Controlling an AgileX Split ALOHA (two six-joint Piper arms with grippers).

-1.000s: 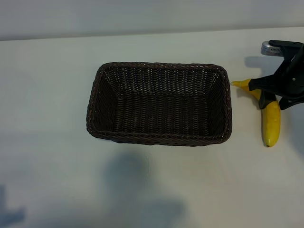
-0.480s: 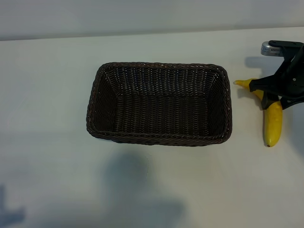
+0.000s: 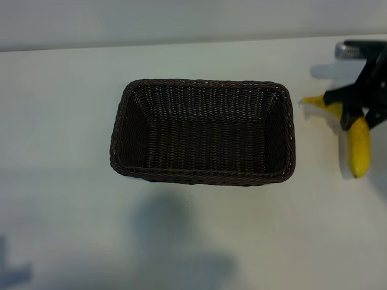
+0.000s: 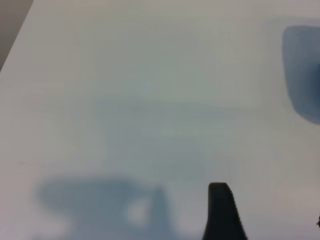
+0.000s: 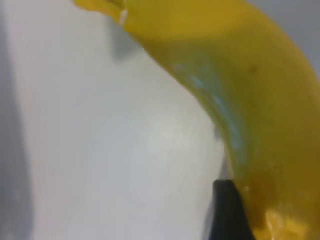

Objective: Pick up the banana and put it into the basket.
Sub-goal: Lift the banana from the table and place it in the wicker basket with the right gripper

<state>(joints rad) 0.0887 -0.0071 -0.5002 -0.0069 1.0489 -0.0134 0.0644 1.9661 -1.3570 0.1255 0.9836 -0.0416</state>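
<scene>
The yellow banana point(image 3: 359, 148) hangs a little above the table at the far right, its pale shadow lying beneath it. My right gripper point(image 3: 354, 113) is shut on the banana's upper half, near the stem end. In the right wrist view the banana point(image 5: 240, 75) curves across the top and right of the frame, and one black fingertip point(image 5: 227, 210) presses against its side. The dark brown wicker basket point(image 3: 202, 176) stands empty in the middle of the table, well to the left of the banana. My left gripper point(image 4: 270, 215) is out of the exterior view. It hovers open over bare table with nothing between its fingers point(image 4: 222, 210).
The white table point(image 3: 66, 121) stretches around the basket on all sides. Shadows of the arms fall on the table in front of the basket point(image 3: 175, 241). The banana and right gripper are close to the right edge of the exterior view.
The right gripper closed on the banana and lifted it off the table. The banana now sits slightly higher and farther right, with its shadow apart from it. The basket has not moved.
</scene>
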